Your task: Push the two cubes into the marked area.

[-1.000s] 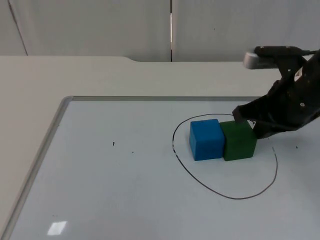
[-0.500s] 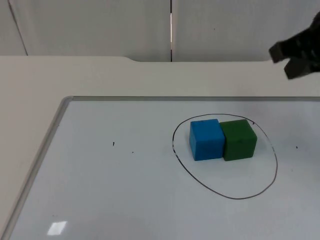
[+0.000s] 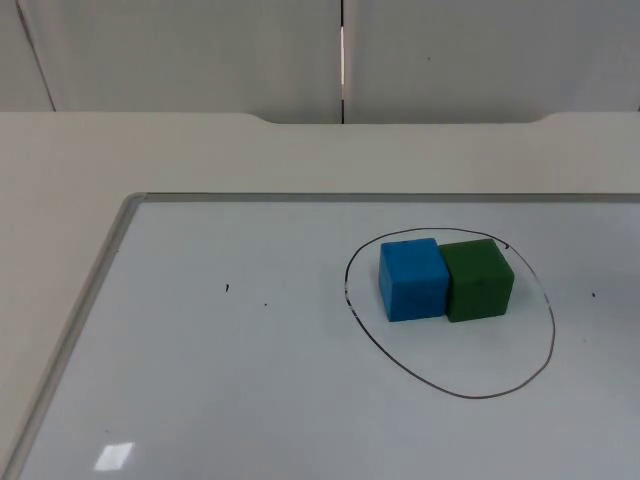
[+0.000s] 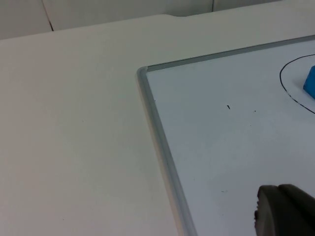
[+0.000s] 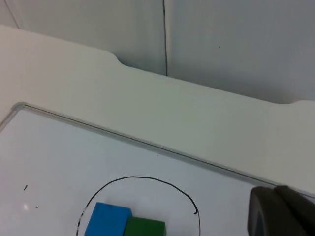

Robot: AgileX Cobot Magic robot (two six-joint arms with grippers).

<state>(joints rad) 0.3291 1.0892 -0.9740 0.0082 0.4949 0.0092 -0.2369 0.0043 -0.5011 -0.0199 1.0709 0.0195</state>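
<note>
A blue cube [image 3: 412,278] and a green cube [image 3: 478,278] sit side by side, touching, blue on the left and green on the right. Both lie inside a hand-drawn black oval outline [image 3: 552,345], the marked area, toward its upper half, with bare board between them and the line all round. The oval is drawn on a whiteboard [image 3: 200,380] with a pale metal frame, which lies flat on the white table [image 3: 150,155]. A grey partition wall [image 3: 200,50] stands behind.

From the right wrist view, the two cubes appear within the oval. Both black fingertips of the right gripper [image 5: 280,211] show, held high above the table near the board's far edge; they are together. The left gripper [image 4: 283,214] hovers over the board near its left frame, well apart from the cubes; its fingertips are together too.

Judging from this, the pushing looks complete, and nothing more seems needed than for both arms to wait clear of the cubes
</note>
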